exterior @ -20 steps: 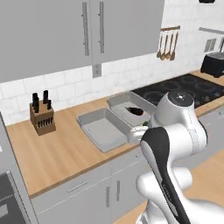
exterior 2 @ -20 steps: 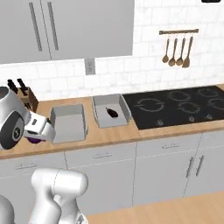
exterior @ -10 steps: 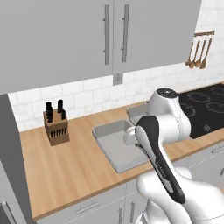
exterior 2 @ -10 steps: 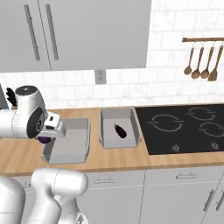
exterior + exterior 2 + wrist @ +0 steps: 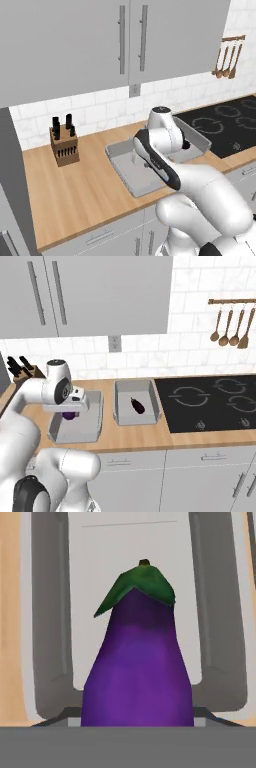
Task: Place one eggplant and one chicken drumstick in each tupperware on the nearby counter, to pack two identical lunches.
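My gripper (image 5: 70, 412) is shut on a glossy purple eggplant (image 5: 69, 416) and holds it just above the inside of the left tupperware (image 5: 75, 435). In the hand view the eggplant (image 5: 137, 667) hangs with its green cap away from me, and the grey tupperware floor (image 5: 90, 587) lies below it. A second eggplant (image 5: 137, 405) lies in the right tupperware (image 5: 120, 401). Both tupperware sit side by side on the wooden counter (image 5: 150, 438). In the left base view my own arm covers the hand over the left tupperware (image 5: 125, 175). The chicken drumstick is out of view.
A black cooktop (image 5: 210, 403) lies right of the containers. A knife block (image 5: 64, 145) stands at the back left by the tiled wall. Wooden utensils (image 5: 230, 331) hang on a rail at the right. Grey wall cabinets (image 5: 125, 45) hang above the counter.
Both base views have shifted, so the base has driven along the counter. My gripper with the eggplant has gone from left of the left tupperware to above its inside.
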